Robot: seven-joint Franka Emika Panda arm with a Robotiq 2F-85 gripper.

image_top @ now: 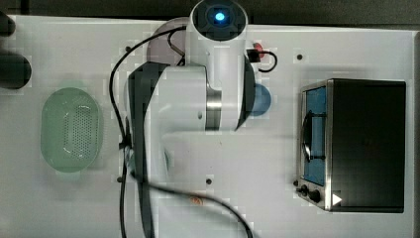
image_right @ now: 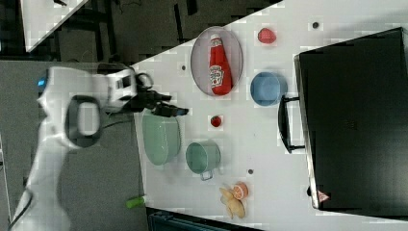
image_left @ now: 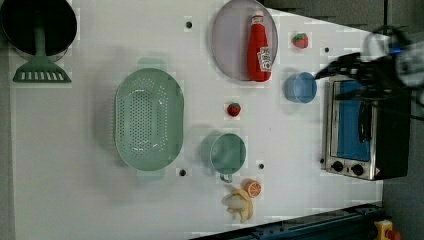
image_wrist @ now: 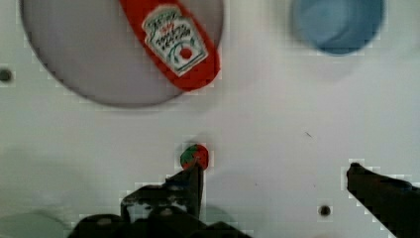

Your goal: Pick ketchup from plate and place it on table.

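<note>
Red ketchup [image_left: 259,49] — flat on plate [image_left: 230,45]

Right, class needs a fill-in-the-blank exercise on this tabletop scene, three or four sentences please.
1. The ketchup bottle lies on the ____.
2. The gripper has its fingers ____, holding nothing.
3. The small bowl beside the toaster oven is coloured ____.
4. The perforated oval basket is coloured ____.

Missing words: plate; open; blue; green
</note>
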